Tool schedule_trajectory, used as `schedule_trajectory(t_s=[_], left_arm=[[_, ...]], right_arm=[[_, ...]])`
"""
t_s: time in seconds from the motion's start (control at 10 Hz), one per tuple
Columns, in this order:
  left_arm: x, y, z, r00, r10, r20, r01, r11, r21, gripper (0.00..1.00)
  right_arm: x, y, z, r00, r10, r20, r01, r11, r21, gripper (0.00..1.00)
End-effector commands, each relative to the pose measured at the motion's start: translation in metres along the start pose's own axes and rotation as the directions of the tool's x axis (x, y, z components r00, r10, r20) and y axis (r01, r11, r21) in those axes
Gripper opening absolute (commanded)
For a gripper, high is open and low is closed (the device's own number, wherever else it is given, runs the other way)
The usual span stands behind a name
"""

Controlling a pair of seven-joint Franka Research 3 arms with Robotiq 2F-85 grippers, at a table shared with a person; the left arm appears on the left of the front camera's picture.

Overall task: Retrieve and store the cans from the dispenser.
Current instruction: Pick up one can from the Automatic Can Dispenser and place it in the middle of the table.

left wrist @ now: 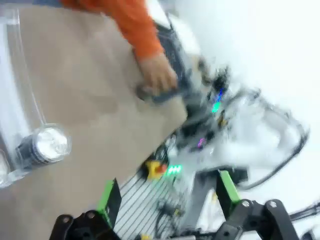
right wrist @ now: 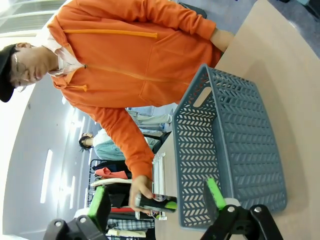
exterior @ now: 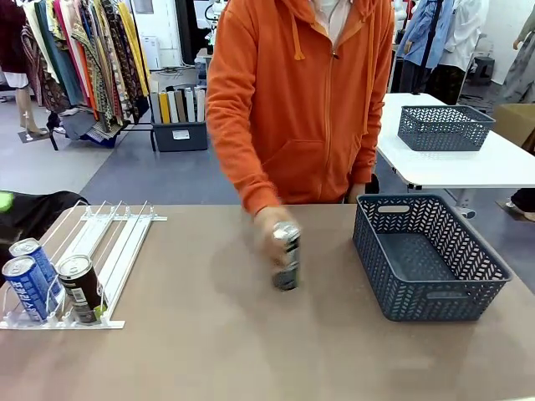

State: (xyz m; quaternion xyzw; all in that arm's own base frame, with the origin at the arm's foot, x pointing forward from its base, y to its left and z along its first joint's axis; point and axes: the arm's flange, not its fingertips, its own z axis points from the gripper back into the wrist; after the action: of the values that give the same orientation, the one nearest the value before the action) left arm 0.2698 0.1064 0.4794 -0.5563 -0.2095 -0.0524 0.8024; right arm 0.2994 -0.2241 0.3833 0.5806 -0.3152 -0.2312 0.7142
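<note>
Cans (exterior: 29, 288) stand at the dispenser's (exterior: 125, 242) front lip, ahead of the empty left gripper (left wrist: 167, 182), whose jaws are spread wide. Beyond the right gripper (right wrist: 155, 189), equally wide, a person's hand (right wrist: 140, 186) holds a dark can (right wrist: 159, 203) near the basket (right wrist: 240, 140).

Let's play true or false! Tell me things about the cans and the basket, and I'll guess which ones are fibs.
1. The person's hand holds a can. True.
2. The near basket has cans inside. False: none lie in it.
3. Two blue cans and one dark can stand at the front of the dispenser. True.
4. The hoodie is green. False: it is orange.
5. The left gripper squeezes a can. False: it is open and holds nothing.
</note>
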Motion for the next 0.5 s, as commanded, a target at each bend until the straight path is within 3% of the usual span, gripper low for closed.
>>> schedule_trajectory(t_s=[0.0, 0.1, 0.4], left_arm=[[-0.043, 0.040, -0.028, 0.982, 0.133, 0.133, -0.124, 0.990, -0.070, 1.00], [0.000, 0.000, 0.000, 1.000, 0.000, 0.000, 0.000, 1.000, 0.000, 1.00], [0.000, 0.000, 0.000, 1.000, 0.000, 0.000, 0.000, 1.000, 0.000, 1.00]], right_arm=[[0.001, 0.003, 0.002, 1.000, 0.001, -0.006, -0.001, 1.000, 0.009, 1.00], [0.001, 0.003, 0.002, 1.000, 0.001, -0.006, -0.001, 1.000, 0.009, 1.00], [0.001, 0.003, 0.002, 1.000, 0.001, -0.006, -0.001, 1.000, 0.009, 1.00]])
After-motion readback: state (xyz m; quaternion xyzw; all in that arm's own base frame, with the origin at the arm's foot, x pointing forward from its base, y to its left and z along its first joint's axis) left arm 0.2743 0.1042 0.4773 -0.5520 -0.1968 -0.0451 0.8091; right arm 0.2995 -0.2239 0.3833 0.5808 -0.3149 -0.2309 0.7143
